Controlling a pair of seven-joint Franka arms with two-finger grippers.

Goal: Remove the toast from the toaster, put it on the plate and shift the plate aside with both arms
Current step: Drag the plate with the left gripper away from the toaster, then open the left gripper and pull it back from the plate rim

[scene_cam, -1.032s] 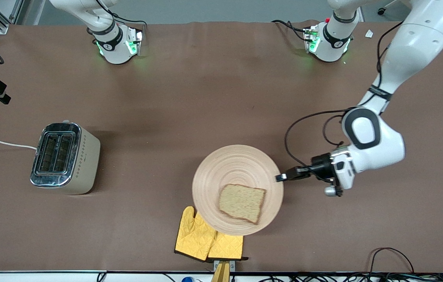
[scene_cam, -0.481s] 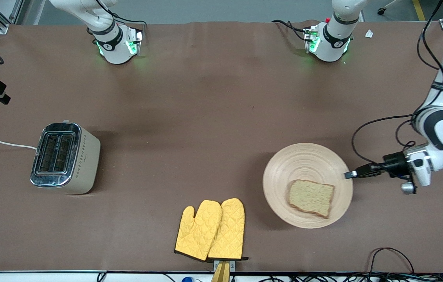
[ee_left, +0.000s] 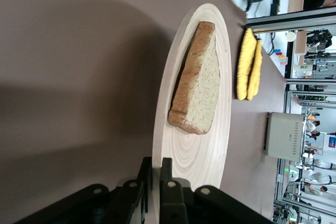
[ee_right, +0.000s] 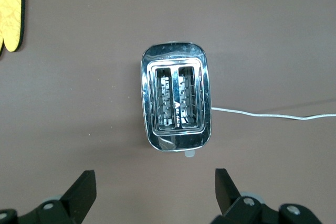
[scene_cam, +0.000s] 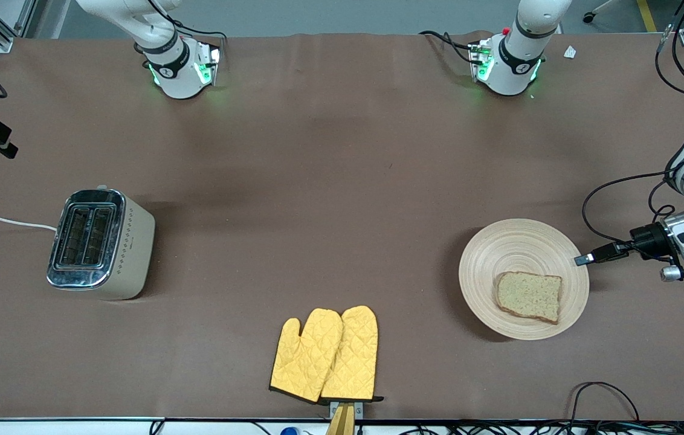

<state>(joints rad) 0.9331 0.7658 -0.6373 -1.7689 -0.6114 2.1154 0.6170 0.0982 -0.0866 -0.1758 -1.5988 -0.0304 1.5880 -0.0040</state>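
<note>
Toast (scene_cam: 529, 296) lies on the plate (scene_cam: 502, 254), which has been carried from above the oven mitts (scene_cam: 325, 355) toward the left arm's end of the worktop. Left tool (scene_cam: 583, 260) pinches the rim. Right tool (ee_right: 155, 195), spread, waits over the empty toaster (scene_cam: 100, 244).

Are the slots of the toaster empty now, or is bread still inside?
Empty. The right wrist view looks straight down into the toaster: both slots show only wire guides. The toast lies on the plate.

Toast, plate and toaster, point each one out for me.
toast (scene_cam: 529, 296), front view, middle of the slice.
plate (scene_cam: 502, 251), front view, bare ringed surface.
toaster (ee_right: 176, 100), right wrist view, chrome top between slots.
</note>
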